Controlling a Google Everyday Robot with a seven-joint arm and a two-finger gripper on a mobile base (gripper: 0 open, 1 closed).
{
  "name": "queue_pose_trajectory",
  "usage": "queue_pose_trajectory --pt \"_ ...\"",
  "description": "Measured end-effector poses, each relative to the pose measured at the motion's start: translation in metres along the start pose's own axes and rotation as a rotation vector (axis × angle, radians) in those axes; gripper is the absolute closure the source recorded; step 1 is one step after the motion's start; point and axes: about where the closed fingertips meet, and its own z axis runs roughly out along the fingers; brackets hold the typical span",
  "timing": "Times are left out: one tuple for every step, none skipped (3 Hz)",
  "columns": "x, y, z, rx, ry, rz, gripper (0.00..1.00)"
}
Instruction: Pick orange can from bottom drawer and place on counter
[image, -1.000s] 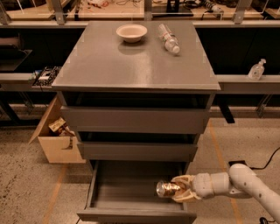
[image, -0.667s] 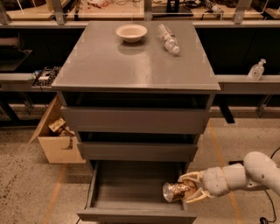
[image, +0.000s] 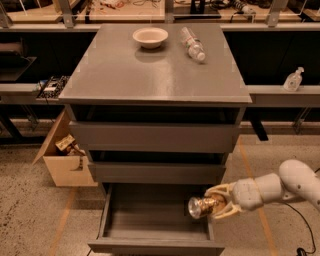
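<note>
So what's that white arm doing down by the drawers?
A robot arm reaches in from the right. Its tool is shut on the orange can, held sideways at the right side of the open bottom drawer. The counter on top holds a bowl and a water bottle; the can is not there yet.

The orange can (image: 200, 207), tan-orange and brown with its shiny silver end turned left, is held on its side between the two fingers of the gripper (image: 212, 204) over the right part of the open, dark grey bottom drawer (image: 150, 220), well below the smooth grey counter (image: 150, 70).
</note>
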Motion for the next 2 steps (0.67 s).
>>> queue_pose_trajectory --pt "-0.007 -0.042 -0.024 0.012 0.014 -0.090 1.00" --pt "-0.025 -0.084 -0.048 0.052 0.047 -0.196 1.00"
